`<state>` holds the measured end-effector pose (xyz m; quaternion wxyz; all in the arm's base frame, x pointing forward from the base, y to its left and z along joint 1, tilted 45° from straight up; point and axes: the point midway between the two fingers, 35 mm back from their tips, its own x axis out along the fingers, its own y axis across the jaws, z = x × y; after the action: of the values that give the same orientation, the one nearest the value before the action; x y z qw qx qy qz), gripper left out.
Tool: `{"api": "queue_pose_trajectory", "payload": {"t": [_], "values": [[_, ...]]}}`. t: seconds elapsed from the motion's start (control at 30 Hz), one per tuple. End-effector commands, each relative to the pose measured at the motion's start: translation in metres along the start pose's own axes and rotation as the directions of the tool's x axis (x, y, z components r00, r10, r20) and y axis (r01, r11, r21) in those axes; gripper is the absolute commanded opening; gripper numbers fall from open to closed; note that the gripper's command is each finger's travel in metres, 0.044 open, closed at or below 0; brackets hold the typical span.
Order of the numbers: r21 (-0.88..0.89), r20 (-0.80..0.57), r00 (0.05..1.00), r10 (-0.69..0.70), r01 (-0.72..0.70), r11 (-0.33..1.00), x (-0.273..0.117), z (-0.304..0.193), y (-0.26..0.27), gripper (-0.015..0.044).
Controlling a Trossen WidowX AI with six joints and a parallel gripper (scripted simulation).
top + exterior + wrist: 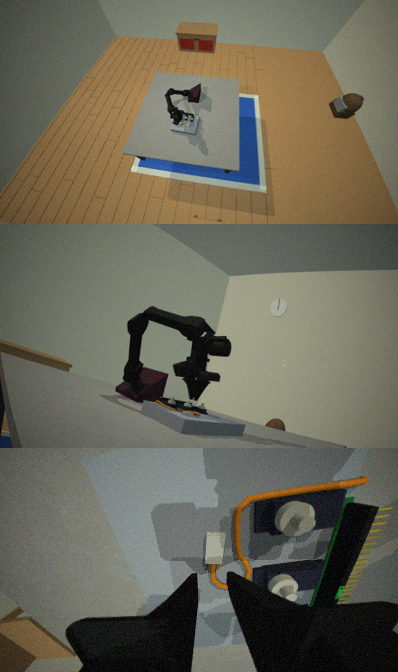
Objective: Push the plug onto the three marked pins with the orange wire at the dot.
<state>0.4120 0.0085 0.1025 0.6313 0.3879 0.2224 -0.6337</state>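
Observation:
The white plug (215,549) lies on the pale block, its wire end toward the fingers in the wrist view. The orange lead (238,528) (168,405) curls back round the dark servos (325,510) with white horns. A row of thin pins (369,538) sticks out from the black strip (345,550); a green mark (340,592) is near its lower end. The band and dot are not clear. My gripper (211,577) (194,399) points down over the block, fingers partly apart, with nothing held. In the wrist view its tips appear just below the plug, either side of the wire bend.
The pale block (182,131) (213,428) stands on the grey table (216,146) (104,426). A dark maroon wedge (195,94) (154,382) is by the arm's base. A second servo (312,573) stands close to the right finger. Shadows cover part of the block.

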Motion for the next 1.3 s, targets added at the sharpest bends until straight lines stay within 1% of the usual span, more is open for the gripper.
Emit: {"api": "queue_pose_trajectory", "payload": {"t": [0.0, 0.23, 0.47, 1.03, 1.13, 1.27], "values": [[0.057, 0.096, 0.994, -0.052, 0.046, 0.997, 0.009, -0.007, -0.003, 0.0115], [0.066, 0.111, 0.992, -0.058, 0.051, 0.996, 0.012, -0.008, -0.004, 0.0115], [0.066, 0.112, 0.992, -0.058, 0.051, 0.997, 0.034, -0.005, -0.005, 0.0115], [0.066, 0.113, 0.992, -0.058, 0.050, 0.997, 0.050, -0.004, -0.006, 0.0115], [0.066, 0.113, 0.992, -0.058, 0.050, 0.997, 0.050, -0.004, -0.006, 0.0036], [0.066, 0.113, 0.992, -0.058, 0.050, 0.997, 0.050, -0.004, -0.006, 0.0010]]}}
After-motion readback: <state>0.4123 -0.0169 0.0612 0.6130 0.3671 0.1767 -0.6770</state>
